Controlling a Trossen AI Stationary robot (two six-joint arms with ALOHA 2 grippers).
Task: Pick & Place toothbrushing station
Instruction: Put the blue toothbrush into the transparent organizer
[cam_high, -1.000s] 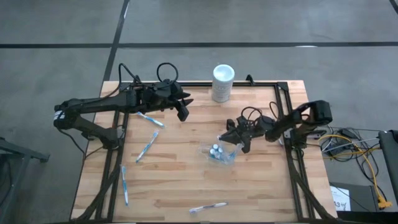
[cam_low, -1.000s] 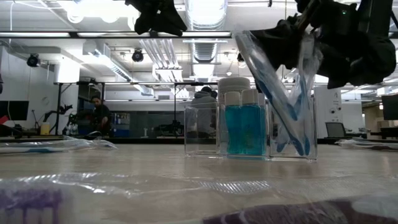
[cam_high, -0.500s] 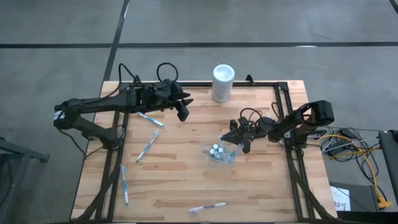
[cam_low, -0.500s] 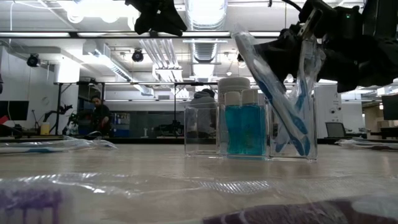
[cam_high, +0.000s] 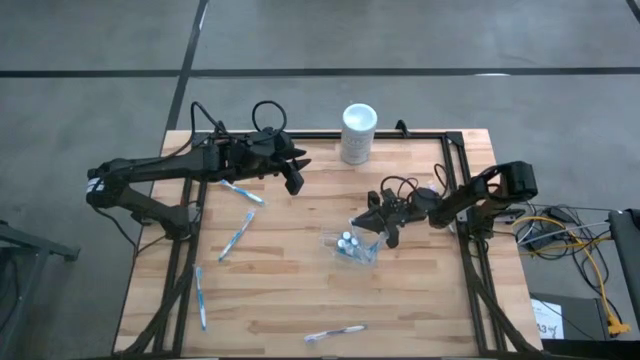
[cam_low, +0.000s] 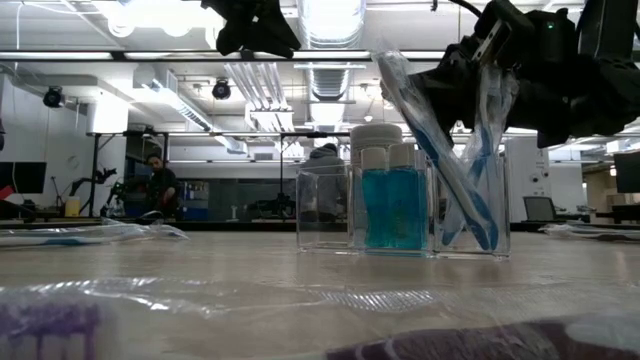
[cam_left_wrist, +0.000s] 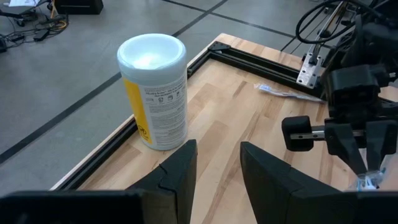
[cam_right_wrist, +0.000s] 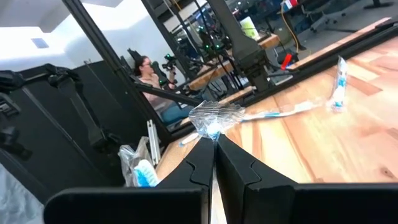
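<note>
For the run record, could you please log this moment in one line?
right claw: shut on wrapped blue-and-white toothbrush above clear plastic organizer | left claw: empty, open, near white cylinder

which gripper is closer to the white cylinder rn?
Left. The left gripper hangs just beside the white cylinder, facing it. The right gripper is farther off, down at the clear cup mid-table.

Overhead, table-level and both wrist cameras share the table (cam_high: 290, 290).
</note>
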